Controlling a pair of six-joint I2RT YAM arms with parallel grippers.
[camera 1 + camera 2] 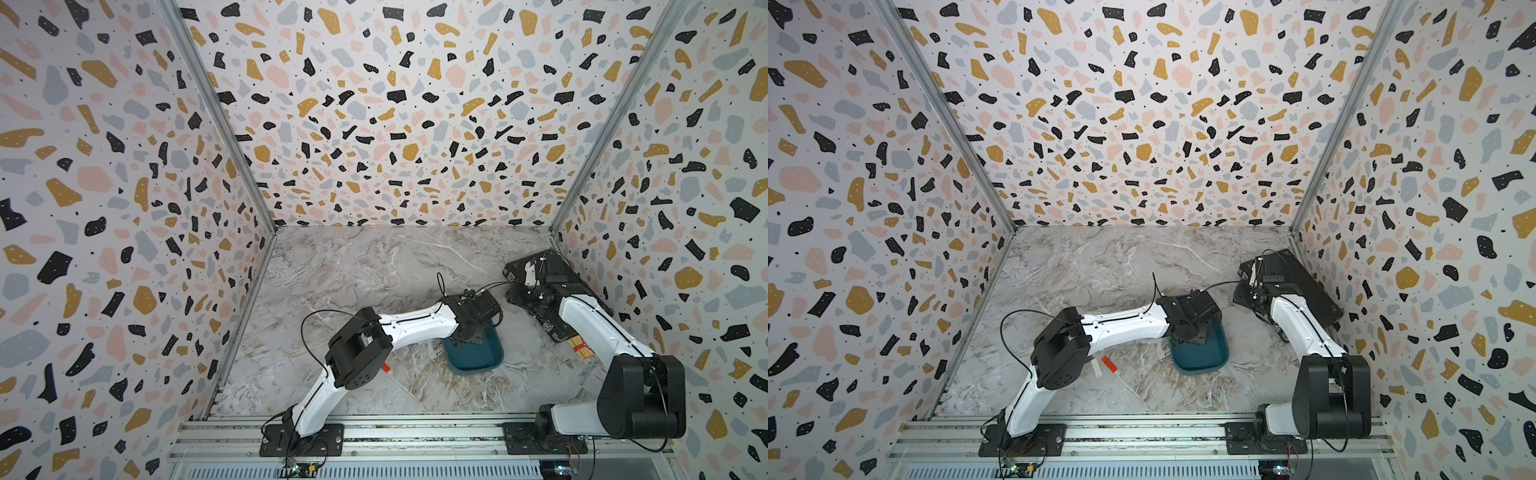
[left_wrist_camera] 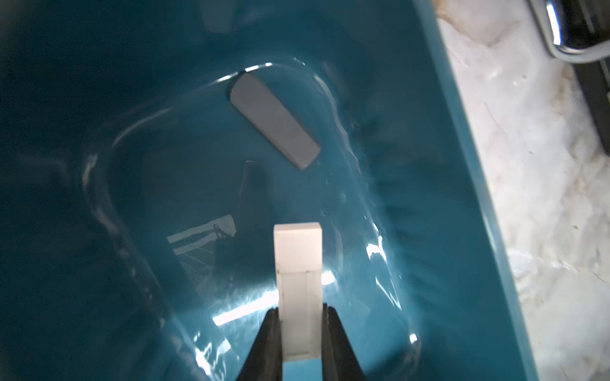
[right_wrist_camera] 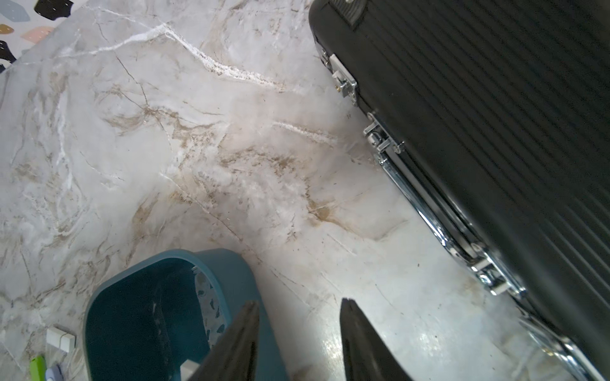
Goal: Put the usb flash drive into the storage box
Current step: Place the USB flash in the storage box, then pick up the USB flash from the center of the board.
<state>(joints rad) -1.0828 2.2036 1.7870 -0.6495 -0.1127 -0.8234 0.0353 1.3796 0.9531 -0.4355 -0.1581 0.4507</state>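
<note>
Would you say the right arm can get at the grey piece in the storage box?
Probably not: the left gripper, shut on the flash drive, hangs in the storage box beside the grey piece, crowding the opening.

The left arm (image 1: 415, 322) rises from its base at the near rail, bends at a black elbow (image 1: 359, 353), and its white forearm stretches level toward the middle. Its wrist is pitched downward. The left gripper (image 2: 299, 308) points down with its black jaws clamped on both sides of a white usb flash drive (image 2: 298, 264), which juts out past the fingertips. The right arm (image 1: 590, 320) folds at its bulky black joint (image 1: 640, 399) and reaches away along the right side. The right gripper (image 3: 299, 301) points down, jaws parted with nothing between them
</note>
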